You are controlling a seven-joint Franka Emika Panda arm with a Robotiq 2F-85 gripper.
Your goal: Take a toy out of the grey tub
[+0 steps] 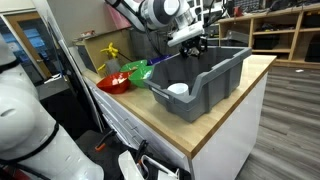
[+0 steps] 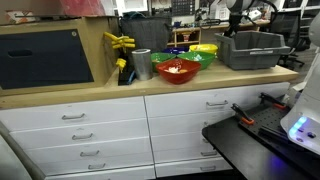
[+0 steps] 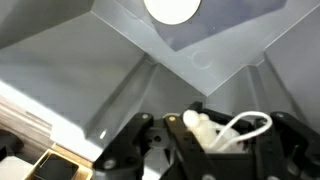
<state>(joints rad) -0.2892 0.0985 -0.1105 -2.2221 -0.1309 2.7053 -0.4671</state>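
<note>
Although the hand (image 1: 190,40) hangs over the grey tub (image 1: 215,85), nothing is out of it yet, so I judge the task to be partly done. In an exterior view the tub stands on the wooden worktop (image 1: 150,115), with a red bowl (image 1: 113,82) and a green bowl (image 1: 136,71) just beside it at about nine o'clock. A small white round thing (image 1: 178,90), probably a cup or bowl, lies on the tub's floor near the seven o'clock corner. It is well below the hand, which sits above the rim at roughly twelve o'clock. The wrist view looks down the sloped grey walls (image 3: 80,60) and shows the same white round thing (image 3: 172,10) at twelve o'clock, cut by the picture's edge. The hand (image 3: 208,125) is at six o'clock, far from the white thing and holding a small looped thing. Its two fingers are shut, with a looped white thing (image 3: 245,125), probably the toy, held between them. From across the room, in an exterior view, the tub (image 2: 250,50) sits at the three o'clock end of the worktop (image 2: 200,82), but its inside is hidden there. What is done, then, is the approach and the grasp. What I judge is left is to lift the looped thing clear of the rim.
</note>
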